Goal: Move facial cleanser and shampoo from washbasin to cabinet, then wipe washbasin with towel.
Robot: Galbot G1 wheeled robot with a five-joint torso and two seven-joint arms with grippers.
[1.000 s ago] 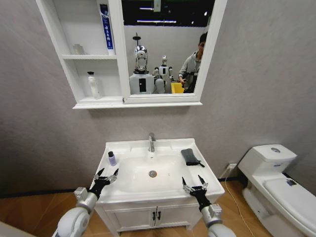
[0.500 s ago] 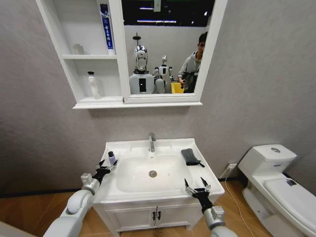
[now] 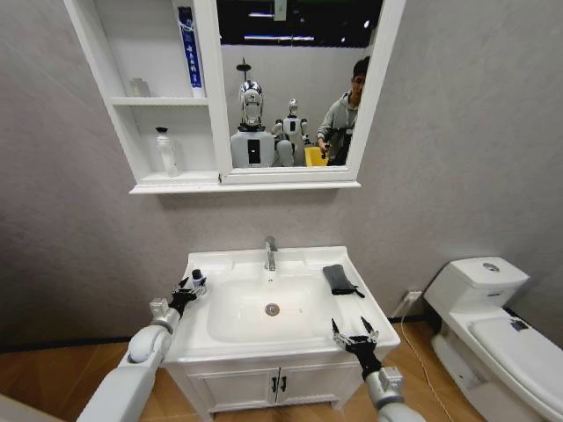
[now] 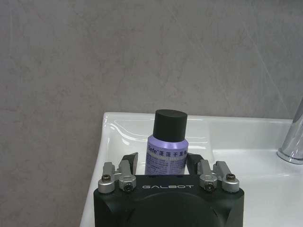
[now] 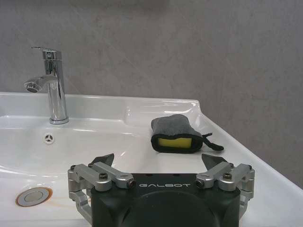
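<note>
Small purple bottle [image 4: 166, 152], black cap, stands upright on the washbasin [image 3: 290, 260] ledge at its left rear corner, just beside the bowl. Left gripper [image 3: 191, 285] is level with it, fingers [image 4: 128, 162] spread, one either side of the body, not visibly clamped. Looks like pre-grasp: low approach keeps the squeeze below the cap so the bottle won't tip.

Right gripper [image 3: 355, 332] waits at the front right rim, pincers apart, holding nothing, facing the towel [image 5: 174, 134]. The towel lies on the right ledge, well apart from the chrome tap [image 5: 49, 84]. My guess is it's staged for the wipe.

Cabinet [image 3: 160, 105] hangs above left, shelves already holding a white bottle [image 3: 164, 151] and a blue tube [image 3: 188, 52].
</note>
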